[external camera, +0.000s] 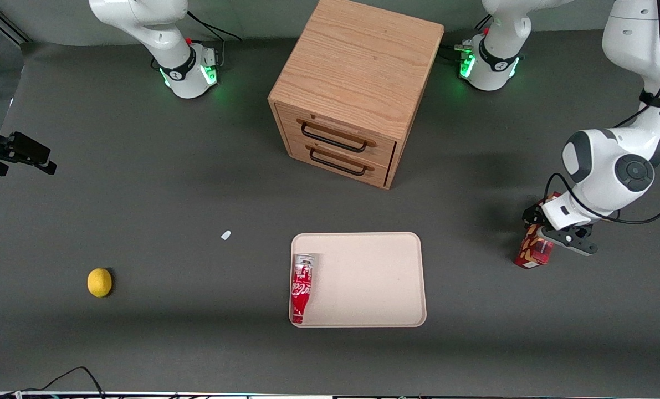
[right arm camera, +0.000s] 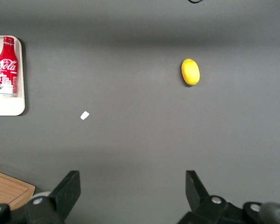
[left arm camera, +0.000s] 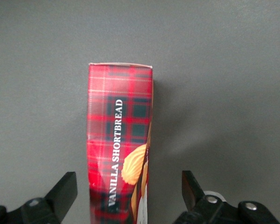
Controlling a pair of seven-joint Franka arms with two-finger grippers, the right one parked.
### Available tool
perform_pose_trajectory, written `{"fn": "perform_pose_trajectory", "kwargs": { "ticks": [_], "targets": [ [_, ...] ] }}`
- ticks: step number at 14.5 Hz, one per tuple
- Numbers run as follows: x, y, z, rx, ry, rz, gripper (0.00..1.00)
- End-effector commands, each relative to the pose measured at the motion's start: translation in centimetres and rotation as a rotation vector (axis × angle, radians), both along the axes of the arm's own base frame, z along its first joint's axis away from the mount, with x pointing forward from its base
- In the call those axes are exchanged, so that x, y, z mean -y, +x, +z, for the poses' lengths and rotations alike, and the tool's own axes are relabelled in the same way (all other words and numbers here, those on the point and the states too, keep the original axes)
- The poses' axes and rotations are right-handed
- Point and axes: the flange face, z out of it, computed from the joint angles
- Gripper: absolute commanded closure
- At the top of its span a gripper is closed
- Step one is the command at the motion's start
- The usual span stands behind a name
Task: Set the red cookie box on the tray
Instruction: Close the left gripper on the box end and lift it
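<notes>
The red cookie box (external camera: 533,252) (left arm camera: 119,135), tartan-patterned with a cookie picture, rests on the dark table toward the working arm's end, well apart from the tray (external camera: 374,277). My left gripper (external camera: 537,231) (left arm camera: 129,185) is open and straddles one end of the box. Its black fingers (left arm camera: 65,189) stand on either side of the box, with a gap between each finger and the cardboard. The arm's hand covers the box's upper end in the front view. The tray is also partly seen in the right wrist view (right arm camera: 4,105).
A red cola bottle (external camera: 302,287) (right arm camera: 8,65) lies in the tray along the edge toward the parked arm. A wooden two-drawer cabinet (external camera: 352,83) stands farther from the front camera than the tray. A lemon (external camera: 99,282) and a small white scrap (external camera: 226,235) lie toward the parked arm's end.
</notes>
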Motion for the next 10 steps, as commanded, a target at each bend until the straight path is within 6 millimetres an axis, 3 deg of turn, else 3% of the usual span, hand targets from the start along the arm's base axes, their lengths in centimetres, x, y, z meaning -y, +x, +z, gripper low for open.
{"fn": "perform_pose_trajectory", "kwargs": {
  "ticks": [1, 2, 7, 10],
  "targets": [
    [-0.30, -0.22, -0.68, 0.011, 0.009, -0.011, 0.02],
    [-0.29, -0.28, -0.96, 0.005, 0.008, -0.013, 0.10],
    [-0.29, -0.44, -1.11, -0.015, 0.007, 0.001, 0.97],
    [-0.50, -0.24, -0.75, -0.010, 0.007, 0.007, 1.00]
  ]
}}
